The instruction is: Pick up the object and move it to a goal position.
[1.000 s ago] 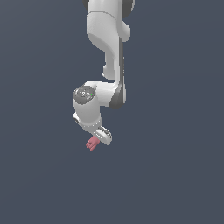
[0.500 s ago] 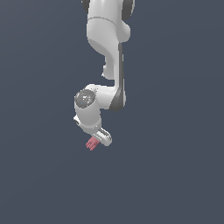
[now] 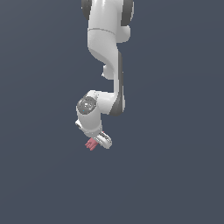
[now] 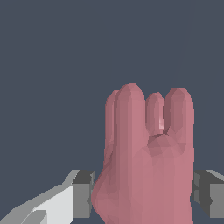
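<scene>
The object is a small pinkish-red ridged block (image 3: 91,144), like bundled short rods. In the exterior view it sticks out from under the white gripper (image 3: 97,141) toward the exterior view's left. In the wrist view the block (image 4: 146,162) fills the space between the two grey finger pads (image 4: 83,194), which press on its sides. The gripper (image 4: 142,194) is shut on the block. The white arm (image 3: 105,57) hangs down from the top of the exterior view.
The ground is a plain dark grey-blue surface (image 3: 175,175) all around the arm. No other objects or goal marker show in either view.
The gripper has come down a little onto the block, which has stayed almost in place. The grip on the block is new.
</scene>
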Controlling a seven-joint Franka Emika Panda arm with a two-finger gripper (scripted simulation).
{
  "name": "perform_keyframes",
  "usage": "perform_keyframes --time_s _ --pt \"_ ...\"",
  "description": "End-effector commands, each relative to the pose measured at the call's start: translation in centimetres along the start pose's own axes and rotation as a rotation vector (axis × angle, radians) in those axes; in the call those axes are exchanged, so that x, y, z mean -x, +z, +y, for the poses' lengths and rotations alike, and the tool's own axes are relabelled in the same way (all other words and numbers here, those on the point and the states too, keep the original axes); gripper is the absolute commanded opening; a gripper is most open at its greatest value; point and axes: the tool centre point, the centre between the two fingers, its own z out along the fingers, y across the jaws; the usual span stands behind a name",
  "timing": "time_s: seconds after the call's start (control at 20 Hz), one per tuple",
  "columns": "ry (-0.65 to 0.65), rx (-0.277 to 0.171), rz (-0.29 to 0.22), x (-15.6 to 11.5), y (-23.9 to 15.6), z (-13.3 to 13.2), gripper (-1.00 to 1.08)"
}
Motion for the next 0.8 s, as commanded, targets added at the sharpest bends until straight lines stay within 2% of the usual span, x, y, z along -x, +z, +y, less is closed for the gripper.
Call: perform_keyframes --time_s 0.0,0.75 --pt "0.0 0.0 0.001 -0.06 0.04 0.0 -1.0" --pt "-0.001 -0.001 0.001 0.01 -0.87 0.32 -1.0"
